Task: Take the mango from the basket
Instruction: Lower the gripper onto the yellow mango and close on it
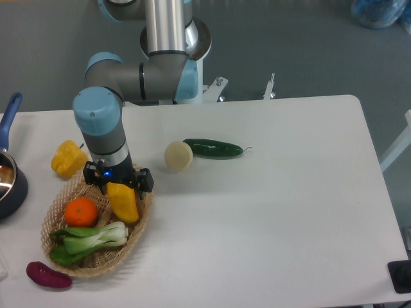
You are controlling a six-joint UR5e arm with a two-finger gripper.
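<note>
Underneath everything lies the white table (276,212), wide and mostly bare on its right half. My arm (103,122) reaches down over its left side, grey tubes with pale blue caps, and ends just above the basket (52,221), a shallow tan wicker oval sitting near the table's left front. At the far left edge I can see part of a dark pot (9,186) with a blue handle pointing away from me.

Inside the basket, the green leafy vegetable (87,240) lies across the nearer part, with the round orange (81,212) just behind it on the left. The mango (124,204) lies on the right side of the basket, lengthwise, its far end tucked up under my claw (118,186). My fingers stand apart, one on each side of that far end of the mango; whether they touch it I cannot tell from this angle, and the fruit rests in the basket.

Beyond the basket, a dark green cucumber (214,149) lies on the table behind and to the right, and a pale round fruit (178,156) sits touching its left end. A yellow pepper (68,159) sits just outside the basket's far left rim. A small purple vegetable (47,275) lies just off the basket's near left rim.
</note>
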